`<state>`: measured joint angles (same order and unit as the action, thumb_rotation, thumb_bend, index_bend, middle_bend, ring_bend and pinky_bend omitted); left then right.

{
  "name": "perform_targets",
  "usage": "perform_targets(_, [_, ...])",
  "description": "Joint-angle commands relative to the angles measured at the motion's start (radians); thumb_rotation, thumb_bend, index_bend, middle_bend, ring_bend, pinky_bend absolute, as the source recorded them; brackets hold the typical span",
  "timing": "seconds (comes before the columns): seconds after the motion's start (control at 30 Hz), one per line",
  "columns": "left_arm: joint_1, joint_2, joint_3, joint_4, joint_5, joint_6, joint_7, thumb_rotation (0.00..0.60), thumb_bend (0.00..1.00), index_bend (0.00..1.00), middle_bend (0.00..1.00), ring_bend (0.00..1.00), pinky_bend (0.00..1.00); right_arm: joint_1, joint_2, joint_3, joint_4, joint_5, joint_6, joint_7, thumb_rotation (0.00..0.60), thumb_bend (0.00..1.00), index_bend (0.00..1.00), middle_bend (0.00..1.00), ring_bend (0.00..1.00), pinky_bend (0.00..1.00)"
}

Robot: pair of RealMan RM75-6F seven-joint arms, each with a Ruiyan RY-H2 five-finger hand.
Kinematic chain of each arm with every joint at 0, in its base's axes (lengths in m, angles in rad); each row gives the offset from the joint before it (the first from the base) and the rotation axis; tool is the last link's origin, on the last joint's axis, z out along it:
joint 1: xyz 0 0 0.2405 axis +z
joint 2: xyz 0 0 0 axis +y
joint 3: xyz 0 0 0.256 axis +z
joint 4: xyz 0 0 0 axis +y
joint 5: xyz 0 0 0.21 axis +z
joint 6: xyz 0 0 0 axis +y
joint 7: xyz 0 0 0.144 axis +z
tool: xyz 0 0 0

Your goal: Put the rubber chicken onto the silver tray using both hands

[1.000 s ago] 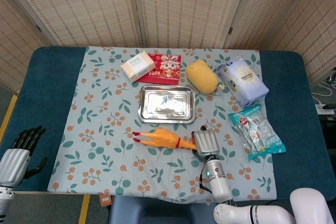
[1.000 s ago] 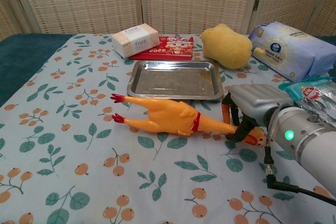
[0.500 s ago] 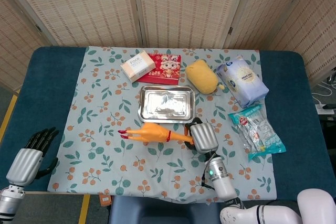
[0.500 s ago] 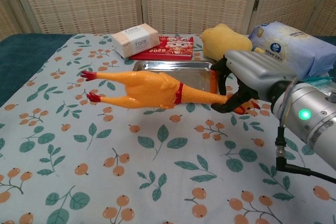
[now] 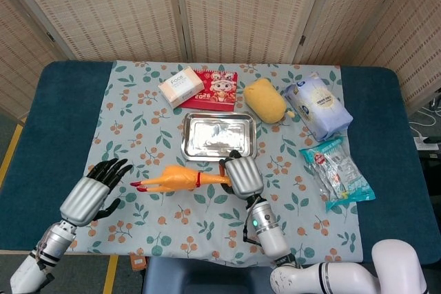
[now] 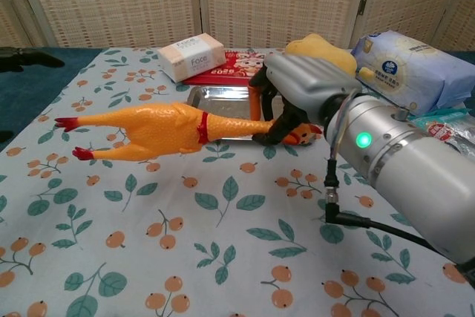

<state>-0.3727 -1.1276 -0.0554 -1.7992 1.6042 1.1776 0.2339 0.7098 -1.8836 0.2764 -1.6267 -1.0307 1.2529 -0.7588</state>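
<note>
Above the floral cloth, the right hand (image 6: 297, 98) has lifted the rubber chicken (image 6: 159, 130) by its head toward the empty, spread-fingered left hand (image 5: 93, 191), short of the silver tray (image 5: 219, 154).

A tissue box (image 5: 181, 86) lay beside a red card (image 5: 216, 89), a yellow plush toy (image 5: 264, 100), a blue wipes pack (image 5: 316, 108), a snack bag (image 5: 335, 173), all on a floral tablecloth (image 5: 138, 142)

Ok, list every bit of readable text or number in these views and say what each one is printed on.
"Face": on the beige tissue box behind the silver tray.
"2026": on the red card beside that box, readable in the head view.
Blue wipes pack: print too small to read.
Clear snack packet with red label: text blurred, unreadable.
Nothing else carries legible text.
</note>
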Motion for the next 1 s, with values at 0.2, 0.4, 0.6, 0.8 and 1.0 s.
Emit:
perform_targets(0.2, [-0.131, -0.080, -0.090, -0.142, -0.290, -0.156, 0.299, 0.600, 0.33, 0.00, 0.00, 0.00, 0.14, 0.042, -0.062, 0.052, 0.005, 0.048, 0.035, -0.059, 0.600, 0.37, 0.92, 0.70, 0.83, 1.00])
perform_targets(0.4, [-0.197, -0.145, -0.121, -0.122, -0.444, -0.175, 0.378, 0.600, 0.32, 0.00, 0.00, 0.00, 0.14, 0.062, -0.086, 0.064, -0.011, 0.054, 0.058, -0.090, 0.600, 0.37, 0.92, 0.70, 0.83, 1.00])
perform_targets(0.6, [-0.233, -0.170, -0.126, -0.111, -0.511, -0.174, 0.407, 0.600, 0.31, 0.00, 0.00, 0.00, 0.15, 0.076, -0.096, 0.069, -0.020, 0.059, 0.070, -0.119, 0.600, 0.37, 0.92, 0.70, 0.83, 1.00])
perform_targets(0.8, [-0.271, -0.164, -0.133, -0.133, -0.575, -0.219, 0.376, 0.600, 0.31, 0.00, 0.00, 0.00, 0.16, 0.091, -0.112, 0.065, -0.002, 0.046, 0.088, -0.146, 0.600, 0.37, 0.93, 0.70, 0.83, 1.00])
perform_targets(1.0, [-0.309, -0.159, -0.116, -0.133, -0.623, -0.239, 0.376, 0.600, 0.31, 0.00, 0.02, 0.06, 0.25, 0.095, -0.120, 0.065, -0.002, 0.036, 0.096, -0.137, 0.600, 0.37, 0.93, 0.70, 0.83, 1.00])
